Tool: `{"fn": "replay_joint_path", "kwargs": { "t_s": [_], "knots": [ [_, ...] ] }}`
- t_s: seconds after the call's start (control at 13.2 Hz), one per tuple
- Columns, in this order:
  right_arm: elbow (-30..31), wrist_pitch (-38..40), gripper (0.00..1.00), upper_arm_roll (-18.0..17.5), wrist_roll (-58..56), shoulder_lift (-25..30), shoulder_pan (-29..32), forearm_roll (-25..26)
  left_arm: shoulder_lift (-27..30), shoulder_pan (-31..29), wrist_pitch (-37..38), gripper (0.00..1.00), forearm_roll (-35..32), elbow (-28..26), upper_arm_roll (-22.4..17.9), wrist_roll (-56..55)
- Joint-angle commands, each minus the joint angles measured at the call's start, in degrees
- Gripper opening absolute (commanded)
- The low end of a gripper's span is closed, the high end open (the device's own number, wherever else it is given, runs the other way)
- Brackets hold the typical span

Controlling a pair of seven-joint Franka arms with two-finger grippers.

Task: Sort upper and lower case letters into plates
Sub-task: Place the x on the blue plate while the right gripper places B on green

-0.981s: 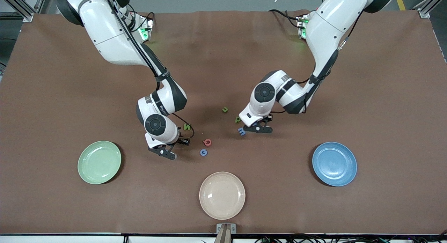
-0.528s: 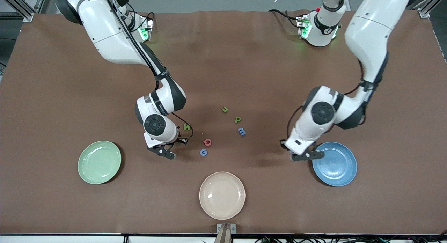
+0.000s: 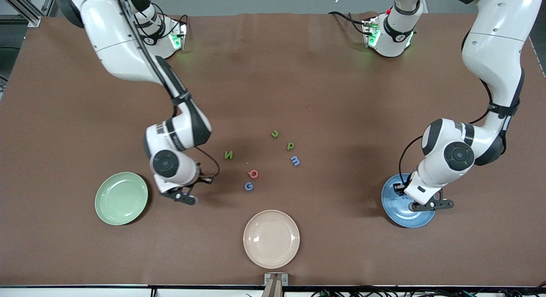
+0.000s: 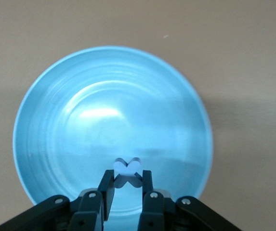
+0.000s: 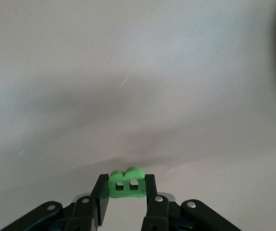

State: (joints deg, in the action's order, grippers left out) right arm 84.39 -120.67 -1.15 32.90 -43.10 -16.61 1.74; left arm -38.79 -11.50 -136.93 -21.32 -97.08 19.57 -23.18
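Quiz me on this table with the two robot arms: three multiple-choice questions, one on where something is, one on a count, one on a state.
1. What is the left gripper over?
A. the blue plate
B. the green plate
C. the beige plate

2. How many letters lie loose on the table?
A. three
B. six
C. eight

3. What is the right gripper doing?
A. standing wide open
B. shut on nothing
C. shut on a green letter

Answers:
1 A: the left wrist view looks straight down on the blue plate.
2 B: six letters lie between the arms.
3 C: the right wrist view shows the green letter pinched between the fingers.
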Motion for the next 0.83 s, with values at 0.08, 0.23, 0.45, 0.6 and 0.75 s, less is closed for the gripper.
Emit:
{"fn": "replay_joint_path", "kwargs": {
  "t_s": [0.08,0.23,0.45,0.6,0.75],
  "knots": [
    [-0.11,1.22,0.07,-1.05,-13.36,1.18,7.37,8.07,-0.41,-0.19,0.78,1.0,-1.62,1.28,0.47,1.9],
    [-0.28,0.87,0.07,-1.14,-18.73,1.18,9.83,14.84,0.73,1.65,2.62,1.0,-0.74,1.28,1.69,-0.7],
    [-0.2,0.52,0.12,-1.14,-22.7,0.65,11.69,20.48,1.61,7.88,5.18,1.0,-0.65,1.97,4.15,-14.21],
    [-0.11,0.43,0.38,-1.14,-22.71,0.39,11.69,21.29,0.92,13.5,5.62,1.0,0.22,4.43,4.34,-26.07],
    [0.42,-0.88,0.73,-1.14,-22.71,0.3,11.78,21.11,-1.28,19.65,5.62,0.99,2.33,8.03,4.16,-34.35]
  ]
}}
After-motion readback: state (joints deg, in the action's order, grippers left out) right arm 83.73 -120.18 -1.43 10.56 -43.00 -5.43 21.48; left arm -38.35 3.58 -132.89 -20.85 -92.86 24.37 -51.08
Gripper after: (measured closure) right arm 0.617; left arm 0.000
